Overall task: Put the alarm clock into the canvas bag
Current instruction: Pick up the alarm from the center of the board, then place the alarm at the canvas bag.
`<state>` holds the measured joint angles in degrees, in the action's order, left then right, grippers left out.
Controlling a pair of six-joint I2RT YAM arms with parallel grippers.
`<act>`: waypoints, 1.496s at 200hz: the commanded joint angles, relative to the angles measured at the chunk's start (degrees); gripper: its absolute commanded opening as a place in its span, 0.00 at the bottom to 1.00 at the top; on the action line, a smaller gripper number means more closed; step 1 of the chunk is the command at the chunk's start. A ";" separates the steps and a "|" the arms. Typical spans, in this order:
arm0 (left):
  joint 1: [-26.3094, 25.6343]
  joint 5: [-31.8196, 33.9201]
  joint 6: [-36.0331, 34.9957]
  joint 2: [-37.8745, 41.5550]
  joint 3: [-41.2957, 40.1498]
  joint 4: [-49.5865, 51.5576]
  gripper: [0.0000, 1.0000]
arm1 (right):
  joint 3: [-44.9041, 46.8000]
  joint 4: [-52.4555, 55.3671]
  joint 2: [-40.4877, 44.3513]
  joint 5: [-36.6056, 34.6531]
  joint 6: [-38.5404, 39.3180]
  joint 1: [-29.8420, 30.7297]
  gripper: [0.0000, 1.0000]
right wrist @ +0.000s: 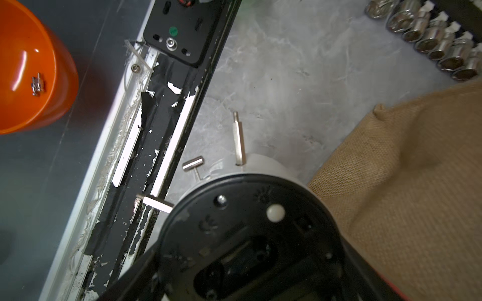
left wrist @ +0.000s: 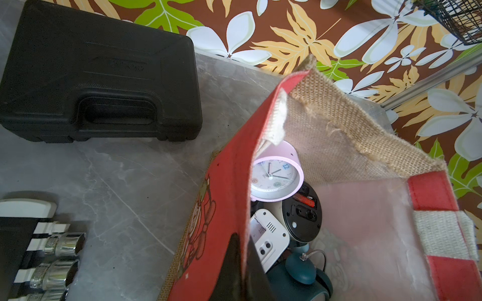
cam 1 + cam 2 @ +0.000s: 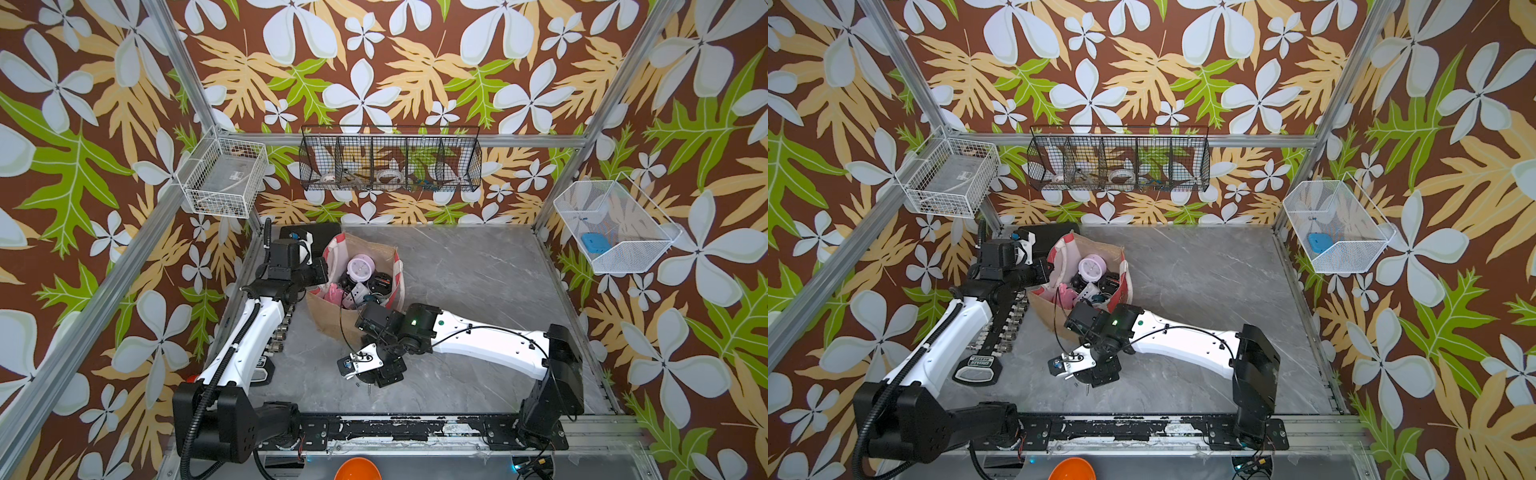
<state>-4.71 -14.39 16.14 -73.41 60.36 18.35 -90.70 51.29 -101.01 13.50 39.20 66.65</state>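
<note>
Burlap, coarse and tan, makes the sides of the boxy canvas bag. My left gripper is clamped tight on the rim of its red printed panel. My right gripper grasps the alarm clock, a round one with a matte black plastic back, a pale rim and slim metal legs. It is held up above the grey marbled table, just beside the bag's burlap side and outside it. Inside the bag's pale lining lie a lilac round clock, a white rectangular clock and a teal clock.
</note>
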 commanded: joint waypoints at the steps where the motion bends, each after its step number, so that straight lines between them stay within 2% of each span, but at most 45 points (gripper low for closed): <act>1: 0.05 -0.92 -0.15 -0.05 0.17 -1.63 0.00 | -2.59 1.51 1.06 2.10 -2.71 -0.88 0.80; 58: -0.02 -0.84 -0.22 0.03 0.23 -1.56 0.00 | -8.21 -1.53 4.43 4.44 -6.67 -2.51 0.78; 97: 0.05 -0.98 -0.23 -0.11 0.24 -1.62 0.00 | -13.36 -6.90 3.94 0.76 -13.85 -5.39 0.72; 166: 0.03 -0.81 -0.17 0.03 0.13 -1.65 0.00 | -27.65 -6.33 -7.02 -7.60 -28.04 -10.65 0.68; 198: 0.05 -0.88 -0.18 0.05 0.25 -1.64 0.00 | -33.37 -3.91 -13.01 -13.97 -33.50 -11.33 0.68; 254: 0.01 -1.08 -0.06 0.11 0.26 -1.71 0.00 | -35.69 -1.61 -19.97 -24.42 -39.05 -12.09 0.68; 299: 0.03 -1.25 -0.09 0.11 0.27 -1.65 0.00 | -36.31 0.22 -23.39 -26.50 -41.96 -14.84 0.69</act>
<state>-4.71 -14.44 16.16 -73.41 60.36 18.35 -126.78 51.05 -123.90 -9.72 0.01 52.80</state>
